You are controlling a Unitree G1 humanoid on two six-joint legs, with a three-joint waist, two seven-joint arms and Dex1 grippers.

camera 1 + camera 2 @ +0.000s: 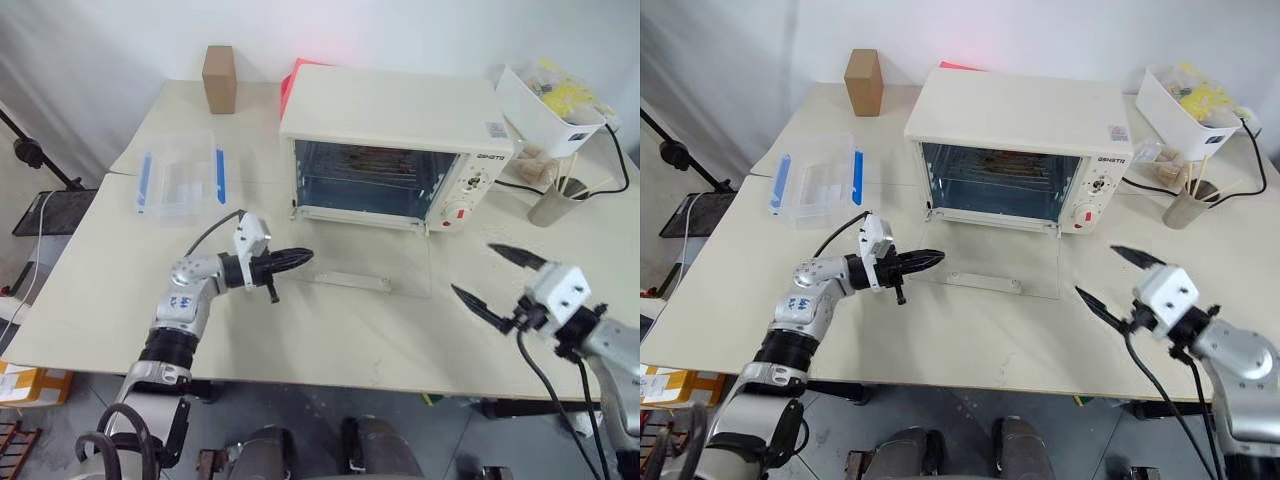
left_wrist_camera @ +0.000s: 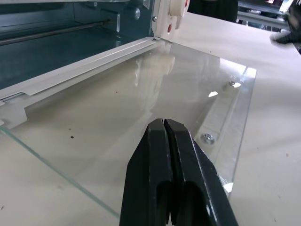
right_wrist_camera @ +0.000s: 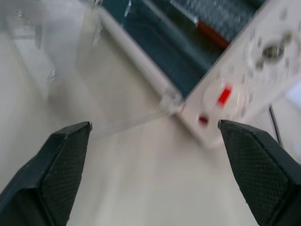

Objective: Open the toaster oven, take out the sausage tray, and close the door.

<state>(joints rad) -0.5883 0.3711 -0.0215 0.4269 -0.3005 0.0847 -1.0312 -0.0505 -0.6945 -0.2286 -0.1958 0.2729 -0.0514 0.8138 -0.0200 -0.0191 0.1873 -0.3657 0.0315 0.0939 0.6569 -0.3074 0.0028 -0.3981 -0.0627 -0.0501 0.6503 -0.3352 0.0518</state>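
Note:
The cream-white toaster oven (image 1: 400, 110) stands at the back of the table with its door (image 1: 370, 255) folded down flat on the tabletop, the white bar handle (image 1: 350, 281) toward me. Inside, on the rack, the sausage tray (image 1: 1005, 157) shows dimly, and the red sausage (image 3: 211, 33) lies on its ridged bottom. My left gripper (image 1: 300, 257) is shut and empty, its tip just over the door's left edge (image 2: 141, 108). My right gripper (image 1: 472, 268) is open wide, right of the door and in front of the knob panel with the red button (image 3: 224, 95).
A clear plastic box with blue clips (image 1: 180, 178) sits left of the oven, with a brown block (image 1: 219, 78) behind it. At the back right stand a white bin (image 1: 545, 105), a cup of sticks (image 1: 555, 200) and a black cable (image 1: 615, 150).

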